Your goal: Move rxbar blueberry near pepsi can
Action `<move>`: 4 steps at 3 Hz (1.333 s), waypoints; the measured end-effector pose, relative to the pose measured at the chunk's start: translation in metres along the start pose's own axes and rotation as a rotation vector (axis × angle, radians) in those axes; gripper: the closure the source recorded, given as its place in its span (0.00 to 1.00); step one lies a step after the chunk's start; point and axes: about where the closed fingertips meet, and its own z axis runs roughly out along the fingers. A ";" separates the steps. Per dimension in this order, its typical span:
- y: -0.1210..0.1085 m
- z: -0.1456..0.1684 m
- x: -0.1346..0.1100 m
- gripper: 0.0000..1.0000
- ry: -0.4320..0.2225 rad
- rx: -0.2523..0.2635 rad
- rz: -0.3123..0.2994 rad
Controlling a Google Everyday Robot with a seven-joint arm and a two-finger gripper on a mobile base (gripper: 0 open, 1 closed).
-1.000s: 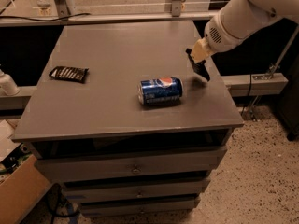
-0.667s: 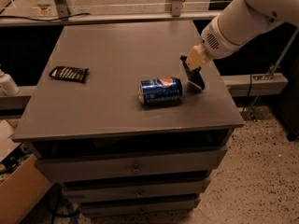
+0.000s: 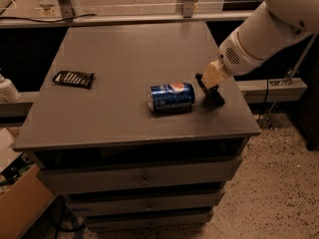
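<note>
1. The pepsi can (image 3: 171,97) lies on its side on the table (image 3: 124,44), near the middle of the front edge, with its long axis along that edge.
2. The gripper (image 3: 209,86) hangs low just right of the can, toward the front right corner. Whether it is spread or closed, I cannot tell.
3. A dark slab at its tip reaches the tabletop. This is likely the rxbar blueberry (image 3: 216,99), since no navy bar shows elsewhere. It slants toward the front right corner, just beside the can's right end.
4. A striped wrapper (image 3: 74,78) lies by the left edge, well apart.
5. Only setting down and letting go seems left.
</note>
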 end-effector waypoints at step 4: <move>0.000 -0.006 0.027 0.36 0.069 -0.002 -0.030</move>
